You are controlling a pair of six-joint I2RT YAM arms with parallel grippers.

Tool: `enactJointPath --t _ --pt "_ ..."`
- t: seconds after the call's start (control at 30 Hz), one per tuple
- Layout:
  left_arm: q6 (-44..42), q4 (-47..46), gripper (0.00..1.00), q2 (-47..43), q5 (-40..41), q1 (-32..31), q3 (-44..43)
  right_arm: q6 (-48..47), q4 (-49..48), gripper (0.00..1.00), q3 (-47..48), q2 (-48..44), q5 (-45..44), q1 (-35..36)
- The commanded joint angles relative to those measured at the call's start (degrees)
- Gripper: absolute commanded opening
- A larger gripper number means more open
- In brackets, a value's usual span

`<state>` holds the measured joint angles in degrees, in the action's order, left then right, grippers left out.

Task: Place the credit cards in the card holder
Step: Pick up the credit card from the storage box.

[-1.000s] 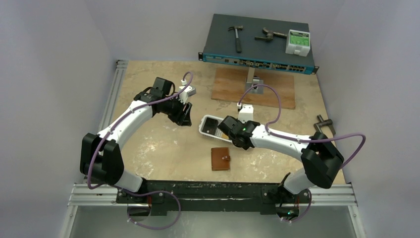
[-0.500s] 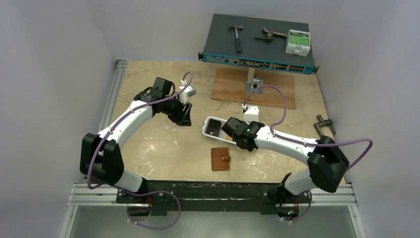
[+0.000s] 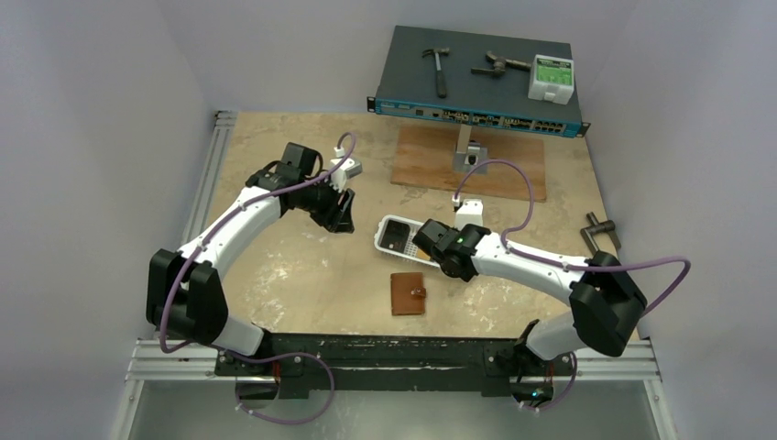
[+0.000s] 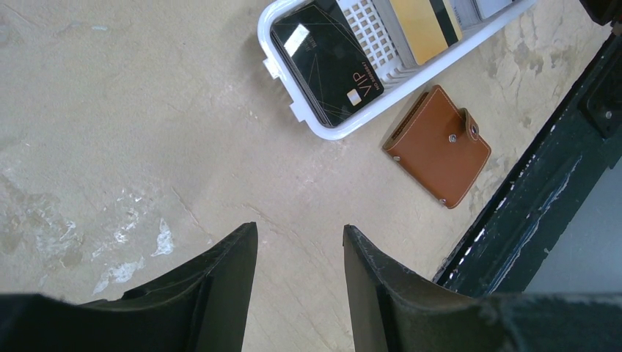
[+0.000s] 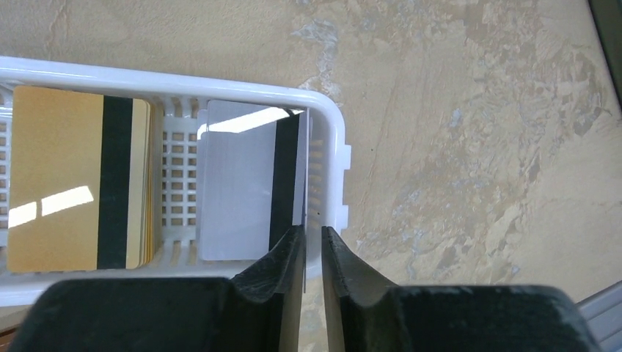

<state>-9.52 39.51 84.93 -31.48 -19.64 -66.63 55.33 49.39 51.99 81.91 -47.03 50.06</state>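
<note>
Tray of white slotted plastic sits on the worktop, holding a black card lettered "VIP", a yellow card and a grey card, both black-striped. The wallet, brown stitched leather snapped closed, lies flat just beside the tray's near side. The right gripper is closing on a thin card standing on edge beside the grey card at the tray's end; the left gripper hangs released above the worktop.
</note>
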Motion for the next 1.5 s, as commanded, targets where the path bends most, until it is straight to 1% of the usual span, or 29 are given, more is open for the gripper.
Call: enactJointPath --t 0.0,0.13,0.27,0.43,0.57,0.7,0.77,0.87,0.9,0.97,1.07,1.13,1.23,1.3,1.43,1.47 --pt "0.5 -0.4 0.46 -2.4 -1.8 0.0 0.4 2.0 1.6 0.10 0.1 0.4 -1.6 -0.6" --pt "0.5 -0.2 0.46 -2.7 -1.9 0.0 0.4 2.9 2.6 0.00 0.5 0.3 -1.9 -1.0" --pt "0.4 0.4 0.46 -3.2 -2.1 0.0 0.1 3.2 3.6 0.00 1.1 0.1 -2.4 -1.3" --pt "0.2 1.5 0.46 -4.2 -2.6 0.0 -0.4 2.2 6.3 0.00 5.1 -0.7 -4.3 -1.4" --pt "1.0 3.1 0.47 -5.5 -3.9 0.0 -1.9 -0.6 8.3 0.00 10.0 -3.4 -4.3 -1.4" --pt "3.0 5.4 0.49 -7.3 -6.0 0.0 -4.1 -5.4 6.5 0.00 13.5 -7.9 -1.0 -1.4" --pt "4.2 6.2 0.52 -8.6 -8.3 0.0 -4.7 -11.0 0.8 0.00 13.8 -11.9 2.9 -1.4" --pt "7.5 6.2 0.59 -11.1 -13.6 0.3 -4.9 -21.7 -16.0 0.00 10.2 -19.6 18.1 -1.4" --pt "8.7 5.8 0.60 -11.9 -16.7 0.7 -4.8 -24.3 -21.5 0.00 7.9 -22.1 22.6 -1.4" --pt "13.6 3.7 0.64 -13.3 -21.9 2.2 -4.2 -25.7 -32.7 0.00 5.4 -25.7 33.3 -1.4" --pt "24.5 -4.8 0.68 -15.3 -30.4 6.4 -0.5 -25.7 -44.5 0.00 4.7 -26.8 43.0 -1.4" --pt "31.2 -11.2 0.68 -17.0 -33.7 8.0 2.5 -27.3 -49.6 0.00 4.7 -25.8 47.5 -1.4" --pt "34.2 -15.4 0.69 -20.3 -35.3 8.6 5.0 -27.0 -53.5 0.00 6.1 -22.3 52.3 -1.4" --pt "37.7 -19.3 0.68 -22.7 -35.8 8.6 6.7 -24.9 -57.9 0.00 5.6 -21.0 56.8 -1.4" --pt "47.8 -29.5 0.62 -25.6 -38.2 9.7 9.7 -22.1 -62.7 0.00 5.2 -18.0 60.8 -1.4" --pt "49.0 -31.1 0.59 -26.3 -38.6 9.8 10.1 -21.4 -63.9 0.00 5.0 -17.6 61.8 -1.3"
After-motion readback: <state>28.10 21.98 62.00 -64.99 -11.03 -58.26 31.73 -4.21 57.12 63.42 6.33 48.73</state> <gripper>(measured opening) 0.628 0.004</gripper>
